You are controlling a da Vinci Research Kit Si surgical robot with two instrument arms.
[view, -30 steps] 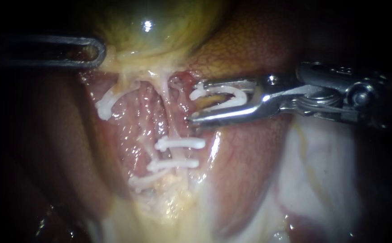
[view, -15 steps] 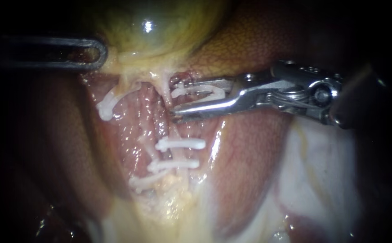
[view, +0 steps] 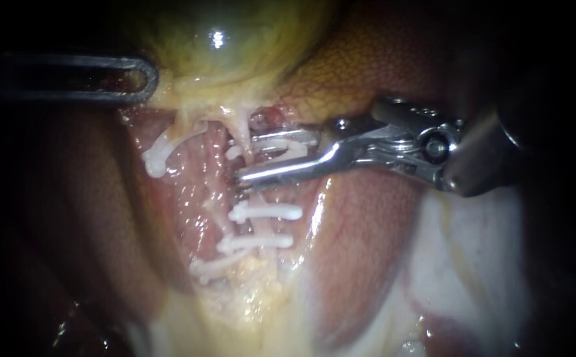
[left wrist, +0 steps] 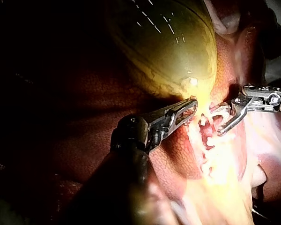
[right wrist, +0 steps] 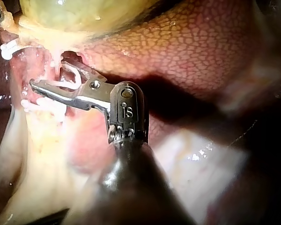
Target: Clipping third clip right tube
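Note:
My right instrument (view: 244, 157) comes in from the right, its jaws apart with a white clip (view: 281, 147) seated between them. The jaws straddle the right tube (view: 256, 196) just below the gallbladder (view: 222, 39). Lower on this tube sit two closed white clips (view: 265, 211) (view: 255, 241). In the right wrist view the loaded jaws (right wrist: 49, 75) reach across the pale tube. My left instrument (view: 136, 78) lies at the upper left, its slotted jaws (left wrist: 189, 110) shut on the tissue at the gallbladder's neck.
A white clip (view: 159, 155) sits on the left tube, and another (view: 212, 264) lies lowest in the field. Brown liver (view: 367, 66) rises behind my right instrument. Pale fatty tissue (view: 473, 264) spreads at the lower right.
My right instrument has slid leftward with its clip, from beside the right tube to astride it. The left instrument and the placed clips have not moved.

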